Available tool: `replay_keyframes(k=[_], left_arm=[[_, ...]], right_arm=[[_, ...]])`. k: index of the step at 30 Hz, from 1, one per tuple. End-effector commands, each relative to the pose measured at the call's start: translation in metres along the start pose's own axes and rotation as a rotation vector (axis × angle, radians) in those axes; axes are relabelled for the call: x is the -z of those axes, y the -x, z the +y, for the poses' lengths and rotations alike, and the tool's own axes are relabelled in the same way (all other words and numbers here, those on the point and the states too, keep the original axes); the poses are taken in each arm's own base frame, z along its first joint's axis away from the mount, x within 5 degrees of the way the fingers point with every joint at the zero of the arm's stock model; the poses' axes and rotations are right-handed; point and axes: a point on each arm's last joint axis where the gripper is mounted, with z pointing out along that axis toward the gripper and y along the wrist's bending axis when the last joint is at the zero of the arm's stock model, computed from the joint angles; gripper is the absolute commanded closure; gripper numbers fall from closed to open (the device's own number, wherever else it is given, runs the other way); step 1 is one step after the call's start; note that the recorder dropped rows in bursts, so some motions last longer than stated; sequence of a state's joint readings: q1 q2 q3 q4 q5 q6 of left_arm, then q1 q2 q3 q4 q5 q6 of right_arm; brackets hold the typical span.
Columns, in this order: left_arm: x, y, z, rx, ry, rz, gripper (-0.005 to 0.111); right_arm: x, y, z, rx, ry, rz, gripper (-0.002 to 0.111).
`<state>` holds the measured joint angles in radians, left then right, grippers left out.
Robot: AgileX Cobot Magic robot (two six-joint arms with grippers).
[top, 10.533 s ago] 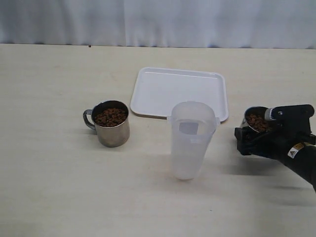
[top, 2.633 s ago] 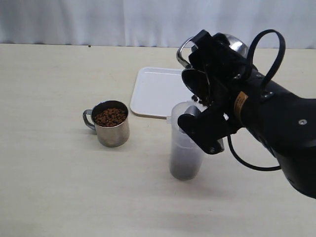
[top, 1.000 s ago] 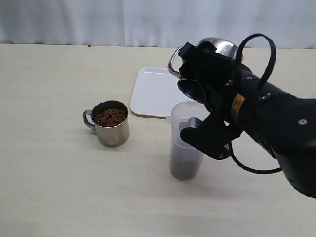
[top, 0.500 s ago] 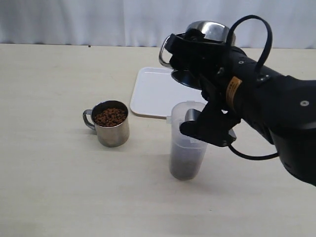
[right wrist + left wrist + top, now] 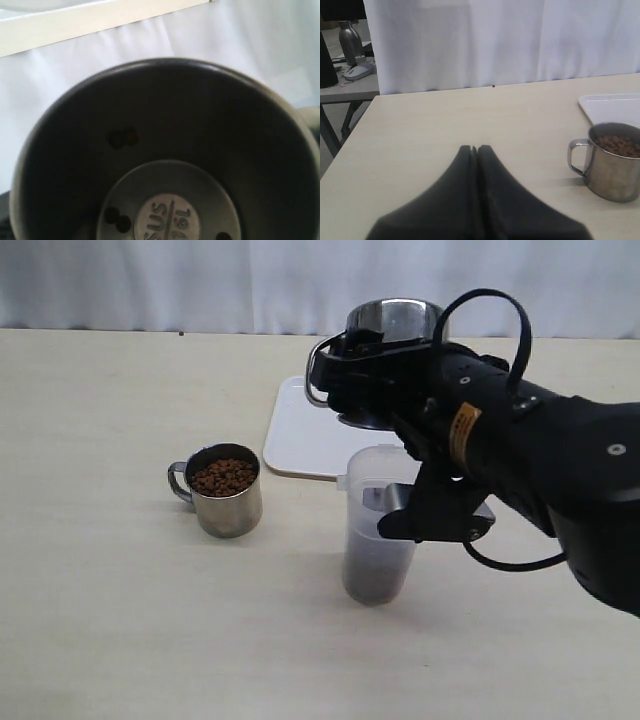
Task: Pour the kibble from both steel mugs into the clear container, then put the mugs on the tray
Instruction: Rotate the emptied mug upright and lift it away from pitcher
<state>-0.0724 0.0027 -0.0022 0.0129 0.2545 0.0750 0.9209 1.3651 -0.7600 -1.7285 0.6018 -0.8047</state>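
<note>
My right gripper (image 5: 385,375) is shut on a steel mug (image 5: 392,318), held tipped over above the mouth of the clear container (image 5: 380,530). In the right wrist view I look into that mug (image 5: 165,150); only a few pellets of kibble (image 5: 117,220) cling inside. The container holds dark kibble (image 5: 375,575) in its lower part. A second steel mug (image 5: 226,495), (image 5: 615,165) stands upright to the left, full of kibble (image 5: 224,477). My left gripper (image 5: 476,148) is shut and empty, low over the table, apart from that mug.
The right arm (image 5: 560,470) with its cable loop (image 5: 520,320) fills the right side and hangs over the container's rim. A white curtain (image 5: 200,280) closes the back. A side table (image 5: 350,85) with a bottle stands beyond the table's left edge.
The right gripper has carried the tipped mug up and to the left, to above the container's mouth. The left gripper and the full mug have not moved.
</note>
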Motion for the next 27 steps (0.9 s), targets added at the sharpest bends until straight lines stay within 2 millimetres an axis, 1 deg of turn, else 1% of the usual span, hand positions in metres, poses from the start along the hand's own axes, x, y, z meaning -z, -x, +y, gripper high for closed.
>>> replay_keyframes(k=[1,2,4,6,9,11,14,15,16,18,23,27], left_arm=[[0.0,0.001,0.0,-0.002,0.003,-0.014,0.107],[0.0,0.001,0.0,-0.002,0.003,-0.014,0.107],[0.0,0.001,0.0,-0.002,0.003,-0.014,0.107],[0.0,0.001,0.0,-0.002,0.003,-0.014,0.107],[0.0,0.001,0.0,-0.002,0.003,-0.014,0.107],[0.0,0.001,0.0,-0.002,0.003,-0.014,0.107],[0.0,0.001,0.0,-0.002,0.003,-0.014,0.107],[0.0,0.001,0.0,-0.002,0.003,-0.014,0.107],[0.0,0.001,0.0,-0.002,0.003,-0.014,0.107],[0.0,0.001,0.0,-0.002,0.003,-0.014,0.107],[0.0,0.001,0.0,-0.002,0.003,-0.014,0.107],[0.0,0.001,0.0,-0.002,0.003,-0.014,0.107]], right_arm=[[0.001,0.003,0.005,0.048,0.017,0.011,0.103],[0.002,0.003,0.009,0.061,0.053,0.033,0.103],[0.007,0.006,0.01,0.088,0.09,0.073,0.103],[0.014,0.01,0.003,0.109,0.086,0.1,0.103],[0.019,0.014,-0.005,0.05,0.06,0.11,0.103],[0.022,0.015,-0.007,0.055,0.069,0.132,0.103],[0.018,0.015,-0.003,0.076,0.144,0.185,0.103],[0.015,0.017,0.0,0.096,0.193,0.215,0.103],[0.012,0.021,0.0,0.096,0.205,0.215,0.103],[0.007,0.027,0.0,0.086,0.214,0.207,0.103],[0.009,0.024,0.001,0.081,0.229,0.231,0.103],[0.009,0.023,0.001,0.02,0.22,0.238,0.103]])
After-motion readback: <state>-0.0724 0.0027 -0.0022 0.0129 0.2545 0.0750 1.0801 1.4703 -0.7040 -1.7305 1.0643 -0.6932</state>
